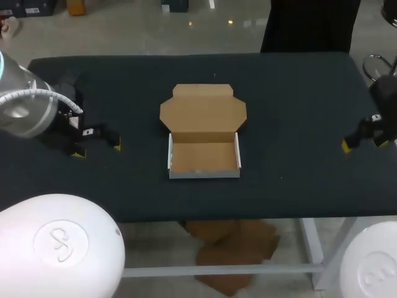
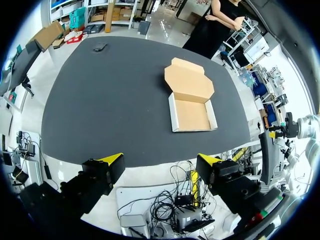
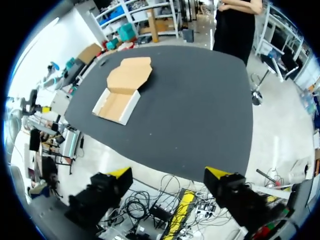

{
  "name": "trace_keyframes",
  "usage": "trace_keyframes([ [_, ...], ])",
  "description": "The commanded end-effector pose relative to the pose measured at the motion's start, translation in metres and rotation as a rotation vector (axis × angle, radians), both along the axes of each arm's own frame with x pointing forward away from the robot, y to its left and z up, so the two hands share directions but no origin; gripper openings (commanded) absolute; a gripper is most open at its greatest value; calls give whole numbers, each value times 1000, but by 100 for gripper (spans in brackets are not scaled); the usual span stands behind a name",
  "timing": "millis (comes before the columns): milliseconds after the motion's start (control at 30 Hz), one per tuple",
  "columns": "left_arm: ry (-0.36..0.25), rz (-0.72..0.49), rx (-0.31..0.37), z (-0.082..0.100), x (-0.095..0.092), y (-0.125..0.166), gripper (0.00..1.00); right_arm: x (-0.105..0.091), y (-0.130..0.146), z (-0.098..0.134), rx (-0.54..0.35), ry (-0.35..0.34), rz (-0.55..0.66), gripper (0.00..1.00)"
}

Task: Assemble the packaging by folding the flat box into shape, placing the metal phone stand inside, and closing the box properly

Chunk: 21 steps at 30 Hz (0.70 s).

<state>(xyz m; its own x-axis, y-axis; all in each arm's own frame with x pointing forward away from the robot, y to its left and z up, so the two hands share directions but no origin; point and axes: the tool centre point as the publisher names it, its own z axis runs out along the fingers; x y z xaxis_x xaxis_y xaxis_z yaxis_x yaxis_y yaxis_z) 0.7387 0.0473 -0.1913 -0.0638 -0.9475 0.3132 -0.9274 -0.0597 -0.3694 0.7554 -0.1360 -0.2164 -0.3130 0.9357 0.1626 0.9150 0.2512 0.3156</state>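
A brown cardboard box (image 1: 204, 156) sits at the middle of the dark table, its white-sided tray folded up and empty, its lid (image 1: 203, 110) lying open and flat behind it. The left wrist view shows the box (image 2: 191, 114) far ahead of my left gripper (image 2: 161, 161), which is open and empty. Seen from above, my left gripper (image 1: 96, 146) hovers over the table's left part. My right gripper (image 1: 363, 143) is at the right edge, open and empty (image 3: 169, 174), with the box (image 3: 116, 106) far ahead. No metal phone stand can be made out.
A small dark object (image 2: 100, 47) lies near the table's far left corner, also in the right wrist view (image 3: 103, 62); it is too small to identify. Bare dark tabletop (image 1: 298, 124) surrounds the box on every side.
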Motion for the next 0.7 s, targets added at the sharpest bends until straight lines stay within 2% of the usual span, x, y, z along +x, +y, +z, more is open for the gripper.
trace_keyframes([
  [33,-2,19,12,0,0,0,100,-6,0,3,-14,-14,-22,100],
  [433,22,83,10,-3,12,7,100,-3,1,3,-8,4,-28,100],
  [700,35,99,16,-13,26,8,100,-3,1,3,-8,4,-28,100],
])
